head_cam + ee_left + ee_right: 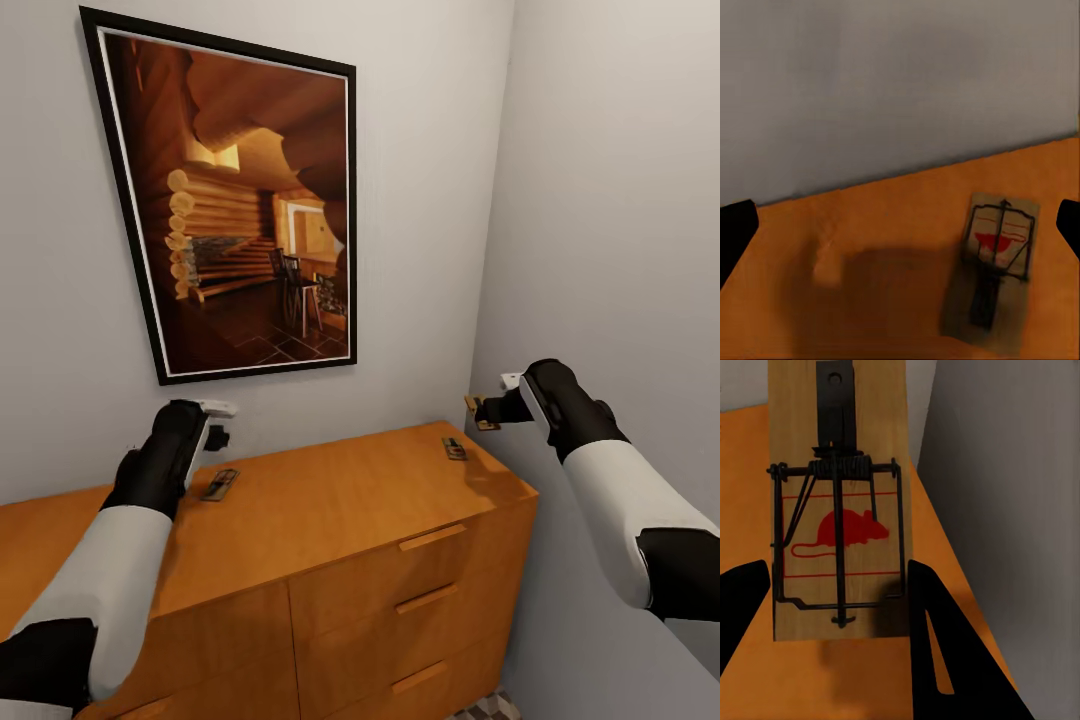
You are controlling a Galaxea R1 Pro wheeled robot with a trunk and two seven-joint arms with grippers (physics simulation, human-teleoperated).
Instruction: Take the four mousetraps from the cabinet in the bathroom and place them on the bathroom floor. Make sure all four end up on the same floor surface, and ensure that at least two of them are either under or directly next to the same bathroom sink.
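**A:** So, where do you stand on the four traps?

**B:** Early, by my reckoning. Nearest you, in the right wrist view, your right gripper (840, 607) has its jaws pinching a mousetrap (840, 510) by the edges of its pale wooden board. You can read it clearly: a red mouse printed on the wood, a dark wire bar and coiled spring across it, a black metal tab at the far end. In the head view that trap (483, 412) sits at right of centre, lifted off the cabinet (330, 520) and just above its back right corner.

**A:** And your left side?

**B:** Your left gripper (215, 425) hovers at the middle left of the head view with its jaws spread, nothing between them. A second trap (220, 485) lies flat on the tabletop just below it. The left wrist view shows it at lower right, same red print and dark wire.

**A:** Anything further back?

**B:** A third trap (455, 448) lies on the tabletop toward the far right corner, near the wall. Above hangs a framed picture (240, 200) of a log interior.

**A:** The fourth?

**B:** I can't place it. A sliver of patterned bathroom floor (490, 708) shows at the bottom edge, and no trap lies on it, so I'd judge all four placements are left to do.
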